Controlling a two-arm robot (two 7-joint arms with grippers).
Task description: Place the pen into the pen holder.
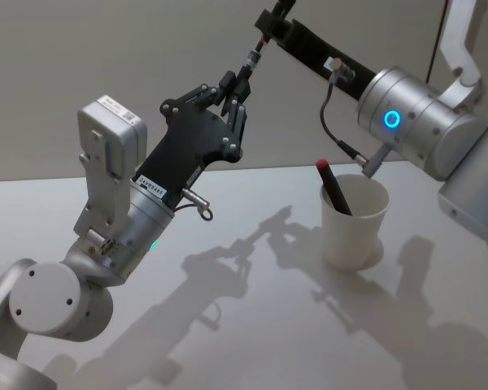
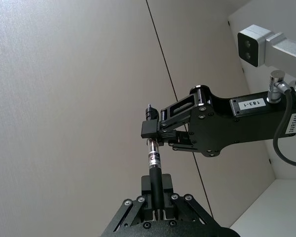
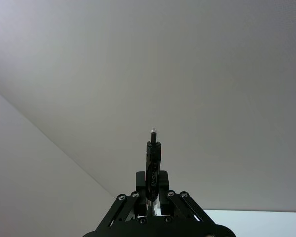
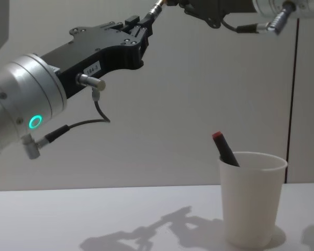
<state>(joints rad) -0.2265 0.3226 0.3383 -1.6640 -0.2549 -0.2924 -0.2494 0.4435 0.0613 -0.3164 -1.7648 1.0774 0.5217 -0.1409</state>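
White table [image 1: 252, 325] | cup [image 1: 355, 219] right | both grippers, left [image 1: 236, 91] and right [image 1: 270, 23], clamp one pen [image 1: 250, 58] aloft | probably light, stiff, slick; grip mid-barrel

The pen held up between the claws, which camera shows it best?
Left wrist view: the pen shows nearly whole between left claw and right claw. Right wrist shows one end; head and chest, short stretches.
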